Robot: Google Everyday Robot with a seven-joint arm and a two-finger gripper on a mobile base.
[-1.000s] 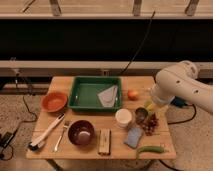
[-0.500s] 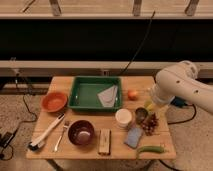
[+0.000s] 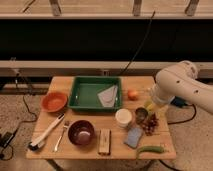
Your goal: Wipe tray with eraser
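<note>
The hand (image 3: 154, 104) hangs wide open and empty over the counter's (image 3: 117, 151) right end. Well apart, toward the front edge, lies the eraser (image 3: 104, 141) (stiff and light, I judge; pinch its long sides). Farther back sits the green tray (image 3: 85, 92).

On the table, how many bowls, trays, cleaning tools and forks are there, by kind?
Bowls: 2, the orange bowl and the dark bowl
Trays: 1, the tray
Cleaning tools: 3, the eraser, sponge and brush
Forks: 1, the fork
Total: 7
The gripper, not counted, hangs over the table's right side.
</note>
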